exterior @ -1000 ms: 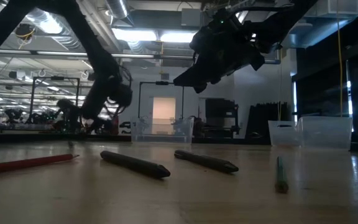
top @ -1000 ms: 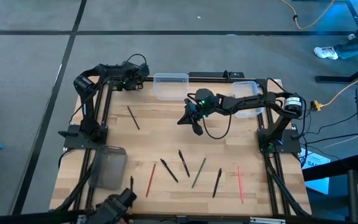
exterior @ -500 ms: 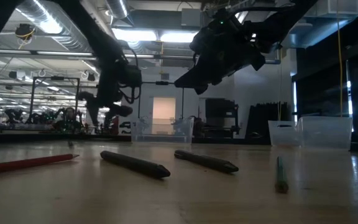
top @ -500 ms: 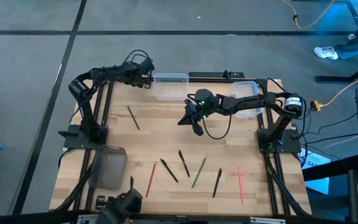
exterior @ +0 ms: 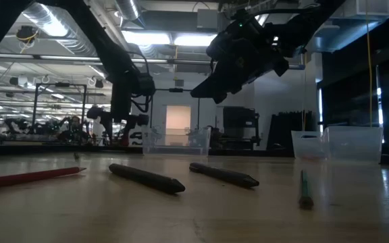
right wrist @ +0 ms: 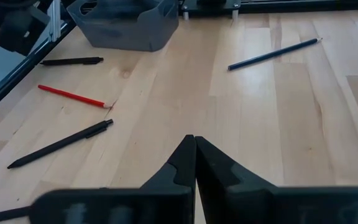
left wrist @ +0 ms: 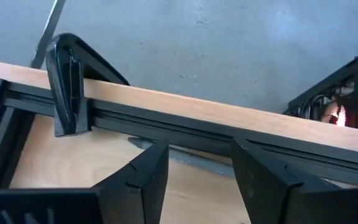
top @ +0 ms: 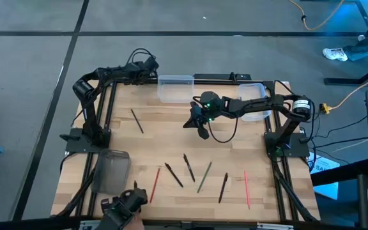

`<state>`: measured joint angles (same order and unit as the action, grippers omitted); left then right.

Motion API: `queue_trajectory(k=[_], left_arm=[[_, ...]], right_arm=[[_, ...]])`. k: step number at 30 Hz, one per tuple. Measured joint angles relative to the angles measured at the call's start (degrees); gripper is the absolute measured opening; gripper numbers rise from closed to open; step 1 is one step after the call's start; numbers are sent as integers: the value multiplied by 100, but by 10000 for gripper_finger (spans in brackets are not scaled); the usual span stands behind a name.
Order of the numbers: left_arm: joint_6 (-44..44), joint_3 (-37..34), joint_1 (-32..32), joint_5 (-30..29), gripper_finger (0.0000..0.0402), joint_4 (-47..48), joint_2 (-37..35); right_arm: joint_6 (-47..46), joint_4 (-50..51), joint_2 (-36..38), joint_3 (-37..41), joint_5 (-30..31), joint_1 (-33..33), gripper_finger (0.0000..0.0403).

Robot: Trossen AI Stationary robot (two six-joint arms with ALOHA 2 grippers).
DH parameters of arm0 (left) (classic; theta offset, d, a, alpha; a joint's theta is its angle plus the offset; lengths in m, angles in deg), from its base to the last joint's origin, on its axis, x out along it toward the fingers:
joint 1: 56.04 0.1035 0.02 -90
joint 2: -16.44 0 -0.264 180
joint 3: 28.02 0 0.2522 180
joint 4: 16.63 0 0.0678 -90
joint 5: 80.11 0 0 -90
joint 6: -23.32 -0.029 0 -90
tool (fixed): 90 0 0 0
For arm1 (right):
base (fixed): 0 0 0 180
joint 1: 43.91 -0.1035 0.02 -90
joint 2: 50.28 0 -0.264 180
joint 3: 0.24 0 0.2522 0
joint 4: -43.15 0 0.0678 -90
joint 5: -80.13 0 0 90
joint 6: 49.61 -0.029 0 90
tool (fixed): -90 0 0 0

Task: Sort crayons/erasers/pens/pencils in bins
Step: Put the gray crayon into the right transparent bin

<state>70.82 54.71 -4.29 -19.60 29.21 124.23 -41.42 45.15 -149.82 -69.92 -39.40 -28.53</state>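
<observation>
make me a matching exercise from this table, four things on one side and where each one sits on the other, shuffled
Things:
1. smoky dark grey translucent plastic tub
2. clear colourless plastic tub nearest the left claw
3. lone dark blue pencil
4. right claw

Places:
A. held shut above the middle of the wooden table
B. alone on the left half, apart from the others
C. near-left corner
D. middle of the far edge

Pairs: 1-C, 2-D, 3-B, 4-A
</observation>
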Motion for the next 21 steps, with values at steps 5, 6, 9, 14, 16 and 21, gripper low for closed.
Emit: queue_trajectory(k=[5,6,9,14,16,21], left_arm=[[199,0,-13,-37,168,16,289],[244,12,-35,-61,168,3,340],[343,28,-90,-224,168,-4,499],[315,24,-164,-446,168,-2,551],[313,22,-196,-508,168,8,560],[306,15,-330,-710,168,28,539]], right_arm=[[78,15,14,0,-1,-2,10],[94,21,14,0,-1,0,10],[96,56,14,0,1,0,10],[96,54,14,0,3,23,10],[96,54,14,0,4,26,10],[94,60,14,0,8,26,10]])
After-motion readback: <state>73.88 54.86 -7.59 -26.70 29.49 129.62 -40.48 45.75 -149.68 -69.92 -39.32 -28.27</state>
